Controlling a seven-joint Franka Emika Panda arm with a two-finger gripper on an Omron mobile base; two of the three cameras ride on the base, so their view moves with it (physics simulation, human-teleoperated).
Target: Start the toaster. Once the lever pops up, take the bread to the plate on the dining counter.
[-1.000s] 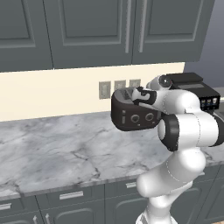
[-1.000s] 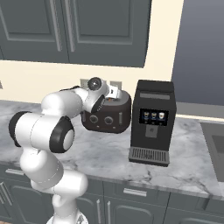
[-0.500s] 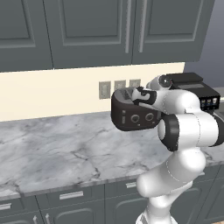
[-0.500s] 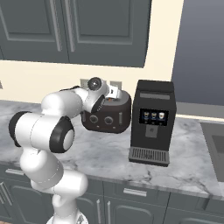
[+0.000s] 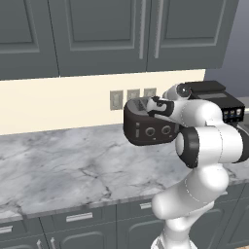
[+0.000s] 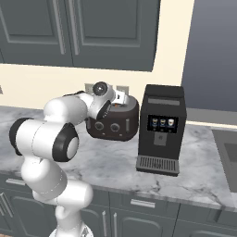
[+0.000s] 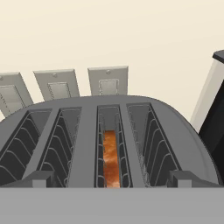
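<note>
Left base view: the toaster (image 5: 148,129), squat, black and rounded, is sitting at the back edge of the marble worktop (image 5: 63,170), against the cream wall. 2 round knobs are showing on its front. 3 outlet plates (image 5: 132,95) are lining the wall just behind it. The white arm is reaching over its right side, and the gripper (image 5: 154,105) is hovering above the slots.

Right base view: the toaster (image 6: 115,121) is standing just left of 1 taller boxy black appliance (image 6: 161,129) with small lit buttons, the 2 close but apart. The arm's wrist is covering the toaster's upper left.

Hand view: 4 slots are lying open in the toaster's top (image 7: 131,131). 1 tan-brown slice, the bread (image 7: 110,158), is sitting low in the third slot from the left. The fingertips (image 7: 40,179) are standing wide apart, released, grasping nothing.
</note>
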